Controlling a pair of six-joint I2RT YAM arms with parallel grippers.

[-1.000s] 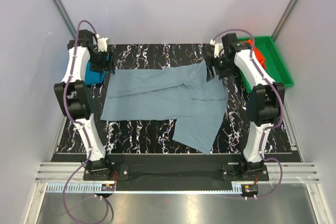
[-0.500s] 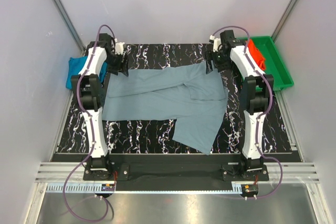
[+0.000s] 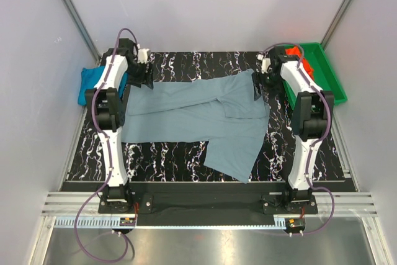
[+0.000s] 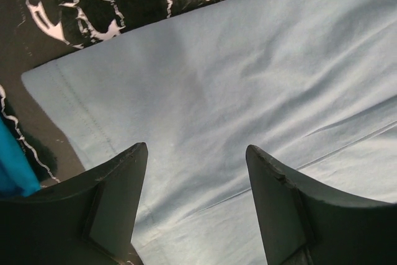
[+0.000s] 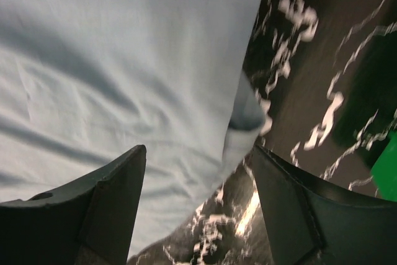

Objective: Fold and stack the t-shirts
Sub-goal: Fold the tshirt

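The dusty grey-blue t-shirt [image 3: 198,116] lies spread on the black veined table [image 3: 155,159]. Its long axis runs from 9 to 3 o'clock, and one flap reaches toward 6. At the far edge each arm has its own corner: the left gripper [image 3: 144,76] at 10 o'clock, the right gripper [image 3: 257,85] at 2. Both have jaws apart, holding nothing, with cloth just below.

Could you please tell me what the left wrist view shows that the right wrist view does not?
Only the left wrist view shows a sliver of the teal-blue shirt and a hemmed corner of the grey-blue shirt. Only the right wrist view shows a bit of the green tray and a curled shirt edge. Both show the grey-blue shirt on the marbled table beneath an open gripper: the left gripper, the right gripper.
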